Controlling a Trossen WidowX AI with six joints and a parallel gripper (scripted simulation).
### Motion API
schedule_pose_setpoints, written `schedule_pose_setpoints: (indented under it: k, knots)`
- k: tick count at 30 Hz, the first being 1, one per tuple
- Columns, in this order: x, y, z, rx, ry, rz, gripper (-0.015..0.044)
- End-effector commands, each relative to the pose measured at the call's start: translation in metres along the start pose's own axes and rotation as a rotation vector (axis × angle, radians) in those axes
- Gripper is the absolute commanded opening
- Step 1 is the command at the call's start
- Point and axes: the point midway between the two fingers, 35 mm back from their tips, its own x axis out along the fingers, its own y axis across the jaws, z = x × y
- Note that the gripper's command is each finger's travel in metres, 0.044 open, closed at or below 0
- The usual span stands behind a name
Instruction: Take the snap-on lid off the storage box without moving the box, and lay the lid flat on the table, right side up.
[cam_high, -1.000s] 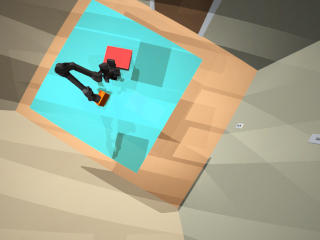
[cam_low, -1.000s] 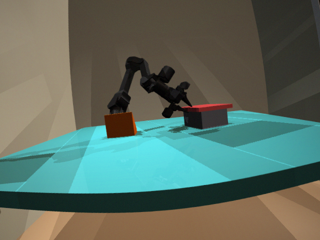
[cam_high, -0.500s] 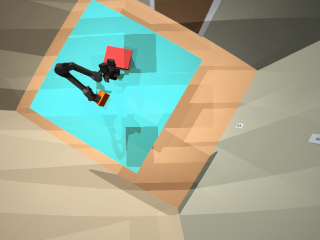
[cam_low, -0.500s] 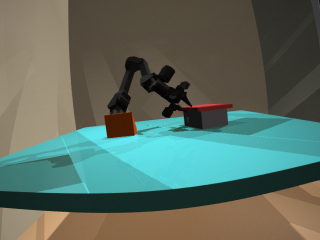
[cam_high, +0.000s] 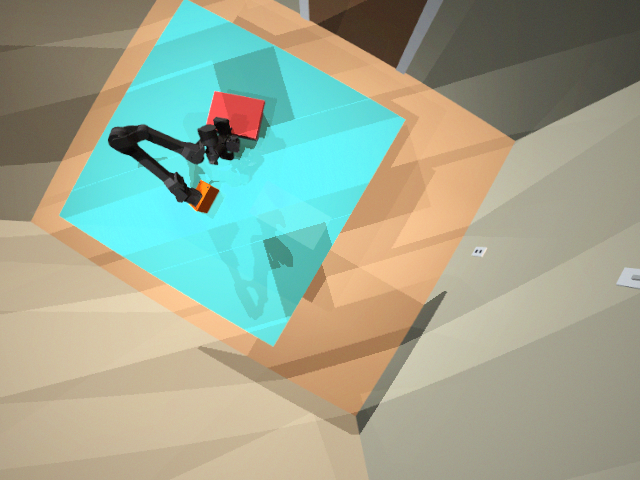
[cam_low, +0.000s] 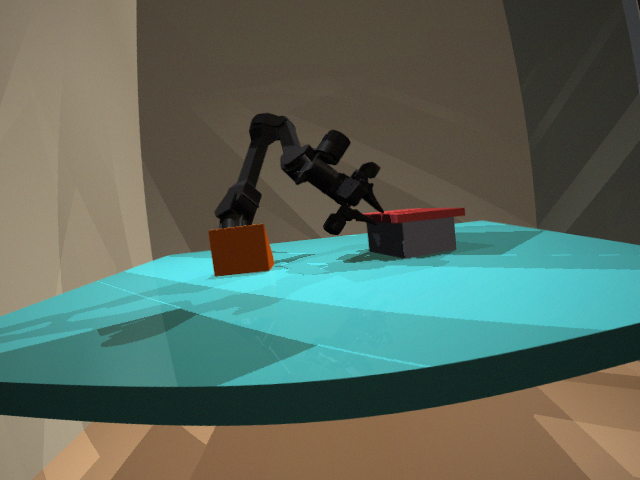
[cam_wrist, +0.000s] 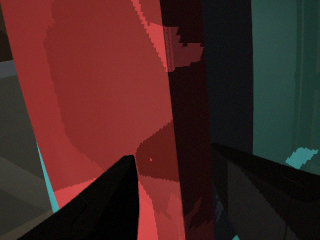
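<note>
The red lid lies across the top of the grey storage box, which stands on the table. Whether the lid's near edge is slightly raised, I cannot tell. My gripper is shut on the lid's near edge, one finger above it on the red top and the other below its rim, beside the box wall. In the top view the arm hides part of that edge, and the box is almost wholly hidden beneath the lid.
An orange block stands on the turquoise table right by the arm's base. The arm arches from there to the box. The table's edge runs behind the box in the exterior view.
</note>
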Motion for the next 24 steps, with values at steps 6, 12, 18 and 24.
schedule_pose_setpoints:
  k: [6,12,18,24]
  knots:
    - [-0.0039,0.0036,0.0002,-0.004,0.001,0.008,0.0]
    - [-0.0048,0.0044,0.0002,-0.004,0.001,0.008,0.0]
    - [-0.0057,0.0052,0.0001,-0.004,0.001,0.008,0.0]
    - [-0.0067,0.006,0.0001,-0.004,0.001,0.008,0.0]
